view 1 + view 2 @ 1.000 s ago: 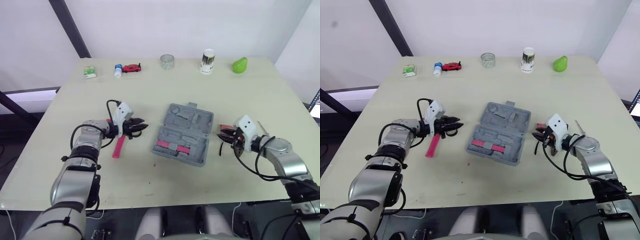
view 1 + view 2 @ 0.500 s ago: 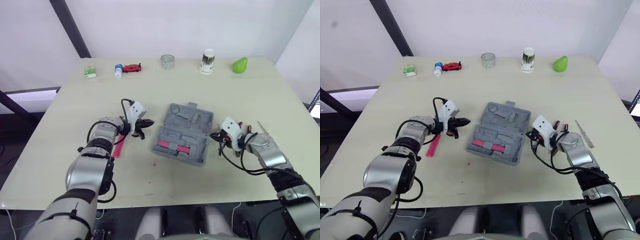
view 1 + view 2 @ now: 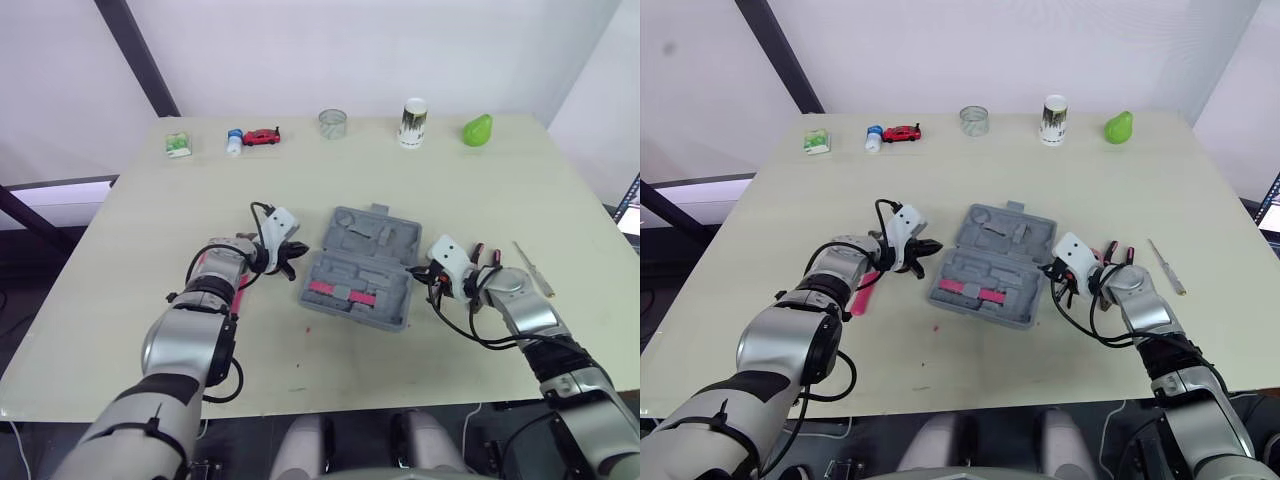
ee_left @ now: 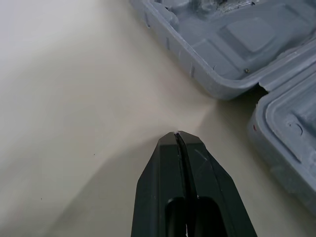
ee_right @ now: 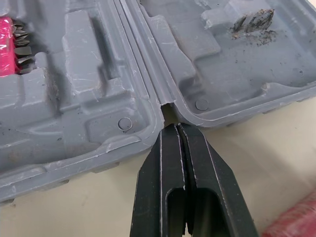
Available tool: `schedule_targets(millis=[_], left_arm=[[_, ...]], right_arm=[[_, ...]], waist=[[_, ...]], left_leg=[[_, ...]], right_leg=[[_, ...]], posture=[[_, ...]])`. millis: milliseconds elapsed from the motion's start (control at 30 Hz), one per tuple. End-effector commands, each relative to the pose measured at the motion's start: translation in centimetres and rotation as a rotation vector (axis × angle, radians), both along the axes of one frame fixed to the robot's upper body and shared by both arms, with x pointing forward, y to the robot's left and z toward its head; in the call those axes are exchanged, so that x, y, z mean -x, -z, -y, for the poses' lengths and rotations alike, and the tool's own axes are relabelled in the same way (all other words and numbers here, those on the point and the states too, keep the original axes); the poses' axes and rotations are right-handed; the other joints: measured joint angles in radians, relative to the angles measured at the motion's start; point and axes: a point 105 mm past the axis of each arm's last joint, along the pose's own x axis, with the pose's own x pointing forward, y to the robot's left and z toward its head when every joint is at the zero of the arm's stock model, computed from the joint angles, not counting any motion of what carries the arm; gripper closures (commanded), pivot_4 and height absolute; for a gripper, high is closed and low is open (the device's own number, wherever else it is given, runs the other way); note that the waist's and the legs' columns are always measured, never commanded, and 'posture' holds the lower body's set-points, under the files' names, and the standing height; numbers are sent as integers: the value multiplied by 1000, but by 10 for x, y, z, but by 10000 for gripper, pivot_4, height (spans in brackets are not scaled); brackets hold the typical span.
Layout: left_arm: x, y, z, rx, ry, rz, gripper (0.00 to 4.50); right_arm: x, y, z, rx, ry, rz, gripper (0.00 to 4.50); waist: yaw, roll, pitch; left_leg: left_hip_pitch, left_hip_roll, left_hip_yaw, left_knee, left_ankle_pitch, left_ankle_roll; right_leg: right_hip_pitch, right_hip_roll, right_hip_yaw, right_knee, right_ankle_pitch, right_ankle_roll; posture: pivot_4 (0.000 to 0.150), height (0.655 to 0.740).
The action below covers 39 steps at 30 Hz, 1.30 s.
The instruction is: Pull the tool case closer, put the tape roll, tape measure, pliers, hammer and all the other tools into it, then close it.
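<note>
Right gripper (image 5: pixel 177 126), pressed closed, at the hinge gap (image 5: pixel 166 105) of the tool case (image 3: pixel 375 238).
Left gripper (image 4: pixel 177 134) (closed too) just beside the opposite edge.

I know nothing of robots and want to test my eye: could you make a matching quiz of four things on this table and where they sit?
1 grey plastic tool case
2 small red toy car
3 green pear-shaped object
4 thin metal screwdriver

A far right corner
B open, mid-table
C right side, nearer the robot
D far edge, left part

Pairs: 1-B, 2-D, 3-A, 4-C
</note>
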Motion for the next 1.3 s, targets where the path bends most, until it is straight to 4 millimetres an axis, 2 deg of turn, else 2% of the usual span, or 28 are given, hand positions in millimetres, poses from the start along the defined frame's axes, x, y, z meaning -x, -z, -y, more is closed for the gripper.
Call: schedule_targets(millis=[33, 467, 767, 1000, 1300], left_arm=[[-4, -8, 3, -2, 6, 23, 44352], [-6, -5, 11, 10, -12, 20, 44352], [-8, -10, 27, 59, 20, 23, 44352], [-1, -7, 26, 45, 74, -25, 44352], [20, 7, 30, 49, 231, -151, 44352]], right_arm=[[1, -12, -11, -13, -55, 40, 45000], [1, -14, -16, -12, -75, 44, 45000], [0, -15, -17, -7, -74, 50, 45000], [0, -16, -15, -6, -70, 53, 45000], [4, -16, -16, -21, -89, 50, 45000]], waist=[[0, 0, 0], [2, 0, 0], [3, 0, 0], [3, 0, 0], [2, 0, 0]], left_leg=[[0, 0, 0, 0, 0, 0], [0, 0, 0, 0, 0, 0], [0, 0, 0, 0, 0, 0], [0, 0, 0, 0, 0, -1], [0, -1, 0, 0, 0, -1]], right_leg=[[0, 0, 0, 0, 0, 0], [0, 0, 0, 0, 0, 0], [0, 0, 0, 1, 0, 0], [0, 0, 0, 1, 0, 0], [0, 0, 0, 0, 0, 0]], posture=[[1500, 7400], [1500, 7400], [1500, 7400], [1500, 7400], [1500, 7400]])
